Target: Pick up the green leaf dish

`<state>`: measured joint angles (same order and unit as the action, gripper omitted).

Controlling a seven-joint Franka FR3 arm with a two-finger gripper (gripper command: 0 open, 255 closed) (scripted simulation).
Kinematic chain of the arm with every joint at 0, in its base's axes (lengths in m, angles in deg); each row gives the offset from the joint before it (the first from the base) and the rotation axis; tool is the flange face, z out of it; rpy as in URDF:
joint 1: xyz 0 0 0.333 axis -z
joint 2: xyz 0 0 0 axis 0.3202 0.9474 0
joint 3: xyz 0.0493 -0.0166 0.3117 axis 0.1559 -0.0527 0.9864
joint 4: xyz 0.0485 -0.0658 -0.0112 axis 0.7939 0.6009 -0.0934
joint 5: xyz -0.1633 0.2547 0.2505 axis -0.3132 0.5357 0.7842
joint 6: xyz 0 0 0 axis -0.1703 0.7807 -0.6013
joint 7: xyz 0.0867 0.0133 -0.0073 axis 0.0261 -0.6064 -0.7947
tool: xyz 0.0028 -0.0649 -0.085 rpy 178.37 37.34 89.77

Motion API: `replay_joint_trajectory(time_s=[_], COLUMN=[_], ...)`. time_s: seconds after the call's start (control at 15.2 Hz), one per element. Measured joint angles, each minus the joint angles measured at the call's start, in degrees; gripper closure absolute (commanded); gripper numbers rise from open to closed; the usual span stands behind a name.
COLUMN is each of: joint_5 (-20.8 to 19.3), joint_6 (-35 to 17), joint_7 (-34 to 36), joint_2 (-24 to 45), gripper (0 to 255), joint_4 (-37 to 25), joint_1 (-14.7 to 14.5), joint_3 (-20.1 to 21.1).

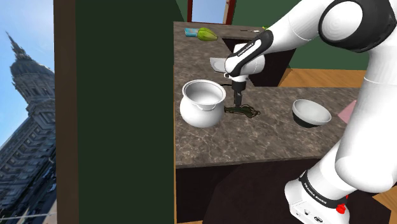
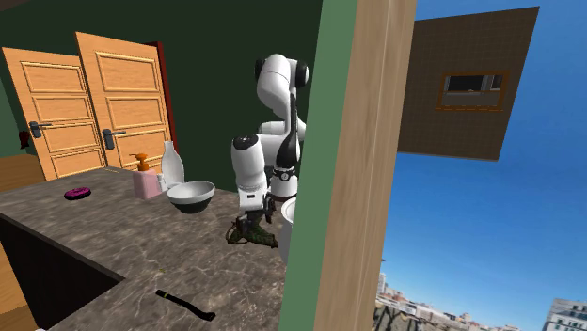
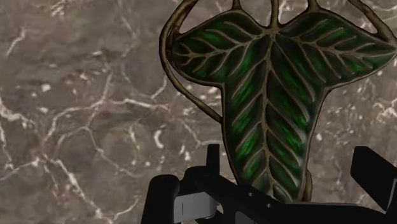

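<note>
The green leaf dish [image 3: 273,89] is a dark green, veined leaf shape with a brown looped rim, lying flat on the marble counter. My black gripper [image 3: 292,156] hangs just above its pointed end, open. The left finger [image 3: 213,162] and the right finger [image 3: 375,175] stand on either side of the tip without touching it. From the shoulder view the gripper [image 1: 238,102] points straight down at the dish [image 1: 245,112], beside the white pot. The second exterior view has the gripper [image 2: 248,224] low over the dish [image 2: 256,235], near the wall's edge.
A round white pot [image 1: 202,102] stands close to the dish on the shoulder view's left. A dark bowl with a white inside [image 1: 311,112] sits to the right. A pink soap bottle [image 2: 144,179], a white bottle [image 2: 172,165] and a black tool [image 2: 185,304] also lie on the counter [image 1: 254,143].
</note>
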<state>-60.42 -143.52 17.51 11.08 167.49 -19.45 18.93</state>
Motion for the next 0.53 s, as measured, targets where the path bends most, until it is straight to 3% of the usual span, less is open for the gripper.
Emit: replay_joint_trajectory(time_s=[0.33, 0.4, 0.53], joint_5=[1.1, 1.2, 1.3], joint_6=[-2.9, -3.1, -3.3], joint_7=[-0.8, -0.9, -0.9], joint_2=[3.1, 3.5, 3.7], gripper=[0, 255, 255], joint_4=[-0.1, -0.1, -0.2], joint_1=[0.4, 0.5, 0.5], joint_3=[0.6, 0.7, 0.7])
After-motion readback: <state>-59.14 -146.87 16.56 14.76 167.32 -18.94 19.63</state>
